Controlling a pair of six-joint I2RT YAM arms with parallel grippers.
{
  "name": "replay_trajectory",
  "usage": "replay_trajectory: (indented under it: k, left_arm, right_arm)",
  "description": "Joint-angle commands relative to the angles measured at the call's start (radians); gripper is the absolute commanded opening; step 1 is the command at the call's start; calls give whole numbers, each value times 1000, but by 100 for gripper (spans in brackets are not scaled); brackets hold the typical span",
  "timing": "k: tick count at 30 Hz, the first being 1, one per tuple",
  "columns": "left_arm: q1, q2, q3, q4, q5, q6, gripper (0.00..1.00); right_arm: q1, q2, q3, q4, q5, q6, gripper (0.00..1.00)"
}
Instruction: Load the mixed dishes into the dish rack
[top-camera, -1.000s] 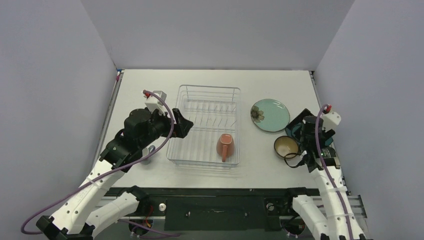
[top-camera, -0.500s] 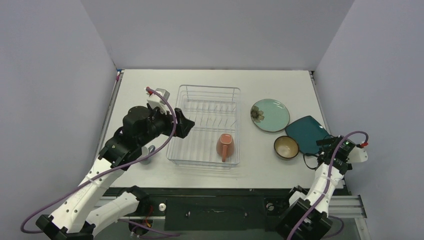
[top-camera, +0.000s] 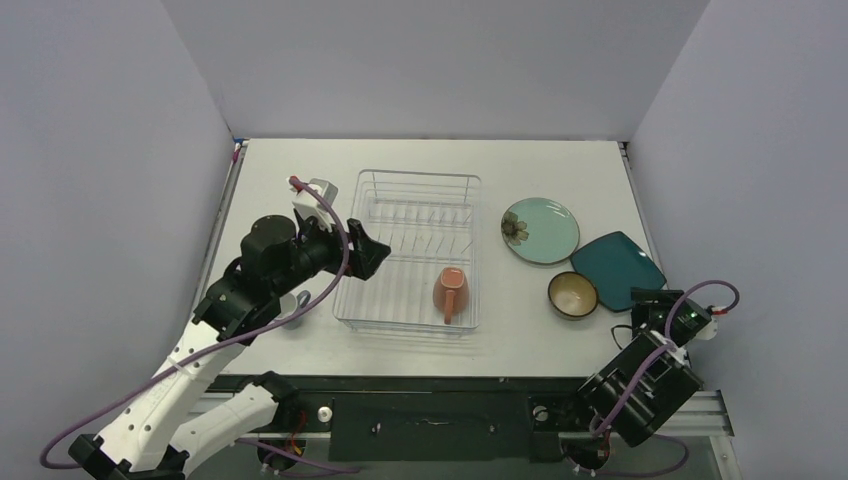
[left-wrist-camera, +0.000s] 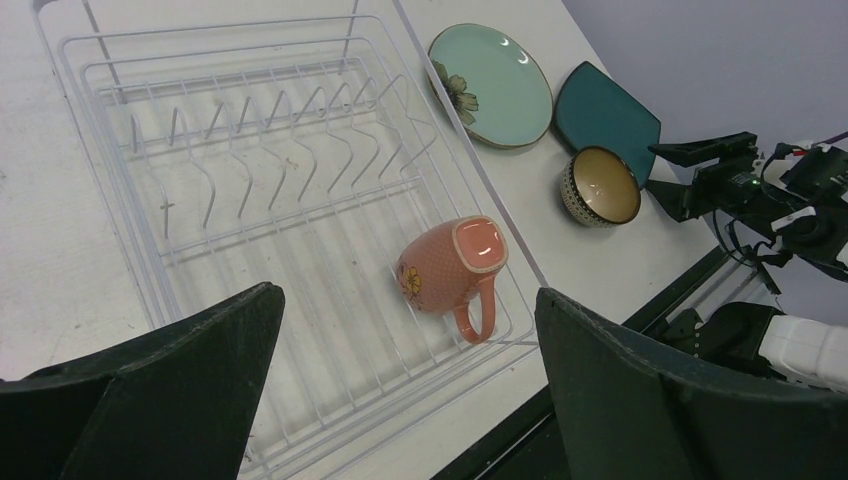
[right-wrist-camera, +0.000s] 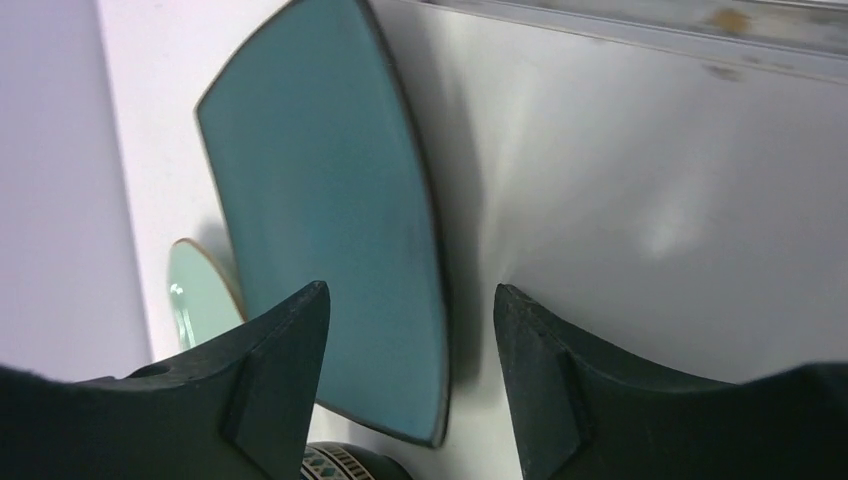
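Jaws spread and empty on both arms. Left gripper (top-camera: 368, 250) hovers at the left rim of the dish rack (top-camera: 395, 290), barely moved. The rack holds only the salmon-orange mug (top-camera: 449, 292), upside down, near right corner. On the table to its right: pale teal plate (top-camera: 540, 230), empty brown bowl (top-camera: 573, 294), dark teal plate (top-camera: 618, 268). Right gripper (top-camera: 652, 303) has come down low at the dark teal plate's near edge, nothing lifted; those three are still unloaded.

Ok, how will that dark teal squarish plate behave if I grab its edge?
Probably stiff and breakable: the dark teal squarish plate looks like glazed ceramic. Its smooth surface could slip in the open right pincer. It lies flat on the white table, so getting under an edge may be awkward.
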Motion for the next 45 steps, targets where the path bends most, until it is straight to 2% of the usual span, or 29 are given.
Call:
replay_trajectory:
  k: [1,7,11,13,15,16,18,21,28,35,38,45]
  left_arm:
    - [-7,-13,22,25,25,6,97]
    - [-7,-4,42,19,25,12,97]
    - [-8,-11,34,28,28,-1,97]
    - [-9,-16,29,24,26,-3,97]
    - [-9,-20,23,19,23,-3,96]
    - [-10,-22,22,17,20,-3,96]
    - [-10,-24,19,13,17,-3,96]
    - [-10,-26,18,13,16,-5,97]
    - [-9,-7,9,33,21,-5,97]
    - [-11,10,-4,69,45,-20,97]
    - [-12,9,-8,74,47,-25,96]
    - [-13,5,-10,72,47,-23,97]
  right_arm:
    - [-5,143,-53,273,-149,45,57]
    - [-5,276,-93,442,-204,91,54]
    - [-5,354,-102,518,-225,114,48]
    - [-5,391,-103,555,-227,123,41]
    - [-5,412,-101,570,-230,124,29]
    - [-5,416,-100,570,-230,122,19]
    - [-5,415,-97,562,-224,117,9]
    - [-5,387,-94,542,-221,117,0]
    - [-5,244,-54,372,-217,117,0]
    - [-3,-38,-9,104,-106,106,0]
    - [-2,-125,17,57,-97,113,0]
    - [0,-162,55,76,-130,134,0]
